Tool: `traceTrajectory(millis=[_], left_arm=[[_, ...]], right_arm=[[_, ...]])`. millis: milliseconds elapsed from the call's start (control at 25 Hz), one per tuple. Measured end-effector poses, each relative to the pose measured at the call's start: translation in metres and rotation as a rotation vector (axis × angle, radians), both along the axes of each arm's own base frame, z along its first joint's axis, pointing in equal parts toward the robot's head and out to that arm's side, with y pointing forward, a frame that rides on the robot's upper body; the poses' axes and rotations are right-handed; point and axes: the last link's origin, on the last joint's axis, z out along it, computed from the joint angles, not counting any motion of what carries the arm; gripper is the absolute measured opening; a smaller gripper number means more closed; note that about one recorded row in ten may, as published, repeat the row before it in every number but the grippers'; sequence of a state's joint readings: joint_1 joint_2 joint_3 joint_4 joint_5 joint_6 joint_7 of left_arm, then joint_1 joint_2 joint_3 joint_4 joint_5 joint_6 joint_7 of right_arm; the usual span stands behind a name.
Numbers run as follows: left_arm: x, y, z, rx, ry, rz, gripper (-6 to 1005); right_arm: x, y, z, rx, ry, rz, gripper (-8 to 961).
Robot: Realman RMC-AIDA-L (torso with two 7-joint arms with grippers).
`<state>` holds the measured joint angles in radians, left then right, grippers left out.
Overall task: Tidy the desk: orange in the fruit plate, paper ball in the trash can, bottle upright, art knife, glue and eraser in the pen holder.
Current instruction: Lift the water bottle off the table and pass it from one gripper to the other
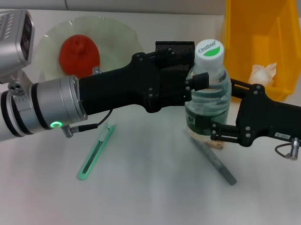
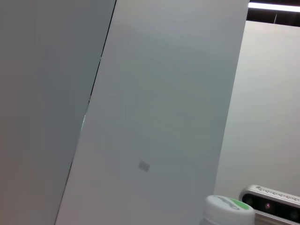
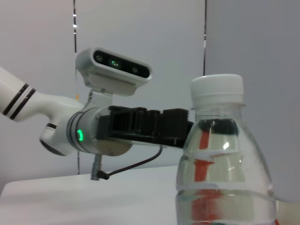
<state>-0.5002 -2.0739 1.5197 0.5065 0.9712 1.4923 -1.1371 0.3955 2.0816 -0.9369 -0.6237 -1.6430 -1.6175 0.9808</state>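
Observation:
The clear bottle (image 1: pixel 207 103) with a white-and-green cap is held upright in the air above the table's middle; it also fills the right wrist view, bottle (image 3: pixel 220 183). My left gripper (image 1: pixel 197 82) is shut on its neck, and my right gripper (image 1: pixel 222 110) is shut on its lower body. The orange (image 1: pixel 79 52) lies in the fruit plate (image 1: pixel 119 33). The paper ball (image 1: pixel 262 73) sits in the yellow trash can (image 1: pixel 290 44). The green art knife (image 1: pixel 95 152) lies flat in front of the left arm. A grey glue stick (image 1: pixel 216 164) and a small beige eraser (image 1: pixel 215 143) lie below the bottle. The black mesh pen holder (image 1: pixel 175 46) stands behind the left arm.
The left forearm (image 1: pixel 116 93) stretches across the table's middle, and the right arm (image 1: pixel 271 124) comes in from the right. The left gripper (image 3: pixel 154 126) shows in the right wrist view, touching the bottle's shoulder. The bottle cap (image 2: pixel 228 211) peeks into the left wrist view.

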Motion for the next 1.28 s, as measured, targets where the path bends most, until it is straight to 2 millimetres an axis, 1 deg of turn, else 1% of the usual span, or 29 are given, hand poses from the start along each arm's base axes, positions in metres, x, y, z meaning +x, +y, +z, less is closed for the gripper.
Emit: traceTrajectory(millis=[400,960,1280], left_arm=[[0.000,-0.001,-0.002,-0.003,0.011,-0.011,733],[0.003,-0.003,-0.005,-0.014,0.022,-0.028,739],[0.004,-0.002,-0.001,-0.002,0.018,-0.041,742]], right_arm=[[0.002,-0.003,-0.004,-0.017,-0.004,-0.013,749],[-0.007,0.002,-0.013,-0.061,0.011,-0.009,749],[-0.001,0.004,-0.014,-0.098,-0.018,-0.076,748]])
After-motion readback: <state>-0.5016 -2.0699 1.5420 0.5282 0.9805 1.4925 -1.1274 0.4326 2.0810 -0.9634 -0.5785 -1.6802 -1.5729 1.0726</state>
